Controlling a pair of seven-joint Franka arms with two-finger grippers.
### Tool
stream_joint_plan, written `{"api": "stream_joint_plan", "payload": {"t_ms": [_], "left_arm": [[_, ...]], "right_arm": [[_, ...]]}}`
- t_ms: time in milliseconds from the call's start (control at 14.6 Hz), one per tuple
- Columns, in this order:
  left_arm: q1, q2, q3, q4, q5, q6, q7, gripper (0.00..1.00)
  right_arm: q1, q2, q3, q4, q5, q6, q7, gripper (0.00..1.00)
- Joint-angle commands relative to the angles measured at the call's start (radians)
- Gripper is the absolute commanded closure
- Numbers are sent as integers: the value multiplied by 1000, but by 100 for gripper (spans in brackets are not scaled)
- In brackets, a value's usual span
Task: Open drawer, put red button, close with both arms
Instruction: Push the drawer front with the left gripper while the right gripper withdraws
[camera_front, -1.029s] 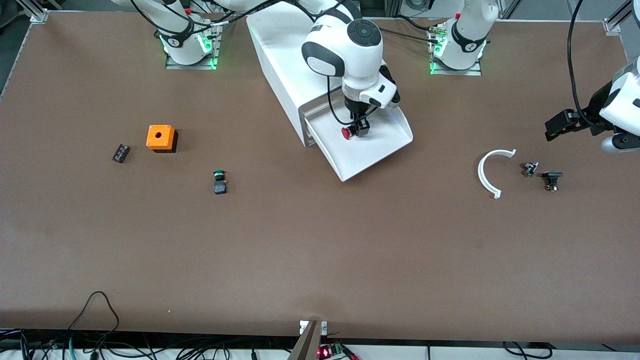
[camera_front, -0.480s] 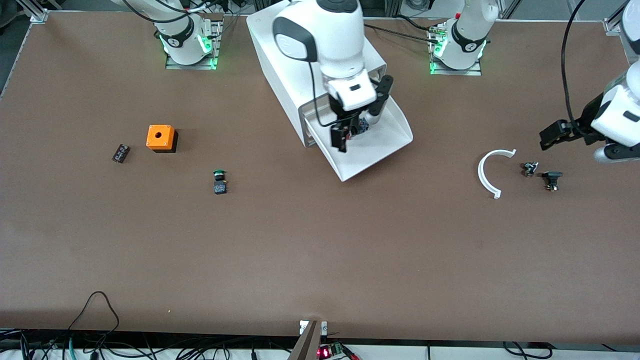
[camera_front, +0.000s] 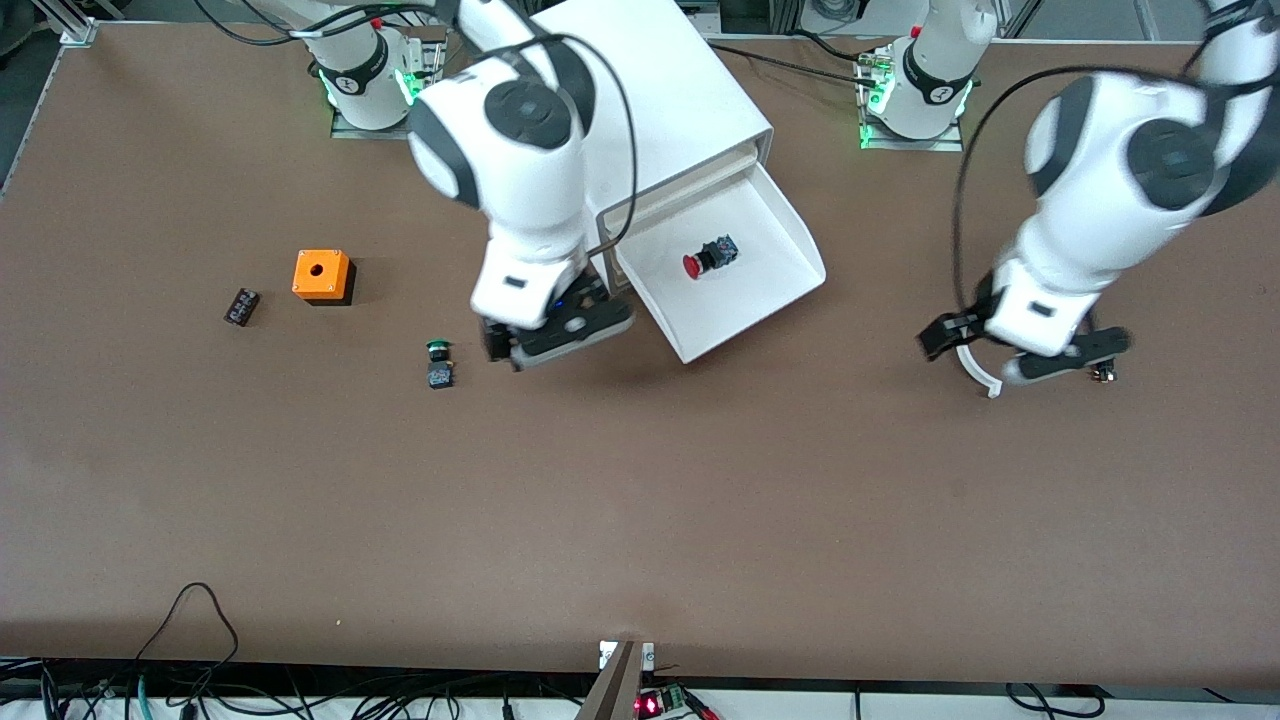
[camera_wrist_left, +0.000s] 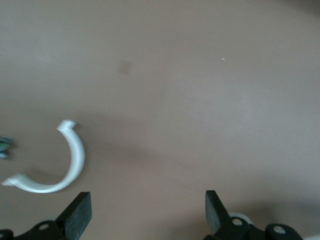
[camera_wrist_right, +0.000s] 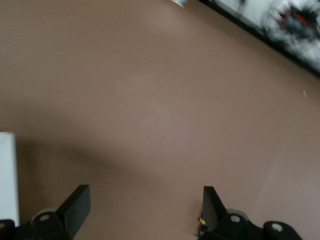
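The drawer (camera_front: 745, 305) stands pulled out of the white cabinet (camera_front: 680, 100). The red button (camera_front: 705, 258) lies on its side in the drawer, with nothing holding it. My right gripper (camera_front: 555, 338) is open and empty. It hangs over bare table beside the drawer's front corner, toward the right arm's end, and close to the green-capped button (camera_front: 438, 362). In the right wrist view its fingers (camera_wrist_right: 145, 202) frame only brown table. My left gripper (camera_front: 1020, 350) is open and empty over the white arc piece (camera_front: 987, 382). The arc also shows in the left wrist view (camera_wrist_left: 70, 165), beside that gripper (camera_wrist_left: 147, 207).
An orange box with a hole (camera_front: 322, 274) and a small black part (camera_front: 241, 306) lie toward the right arm's end. A small dark part (camera_front: 1104, 373) peeks out under the left gripper. Cables run along the table's near edge (camera_front: 200, 600).
My right gripper let go of the red button in the drawer, opened, and swung out to beside the drawer's corner. My left arm swung in from the table's end to over the white arc.
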Motion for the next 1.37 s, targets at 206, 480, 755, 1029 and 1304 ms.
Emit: {"api": "stream_joint_plan", "payload": {"t_ms": [206,480,755,1029,1304], "left_arm": [[-82,99,-4,-163,-20,344,-196,0],[-122,114,-9,-220,-51,390,-239,0],[-131,105,-86,-252,-53,378,-224,0],[-131,90,-209,-302,-53,378,-224,0],[-131,78,-292,-326,-53,343,-222,0]], "right_arm": [[-257,-142,14,-244,2,4,203,0],[-406,-216,3,-246,74,-46,197,0],[-439,-302,-130,-248,224,-140,0,0],[-439,-386,-176,-248,224,-287,-134,0],[-441,-487,-207,-283,249,-341,-209,0]]}}
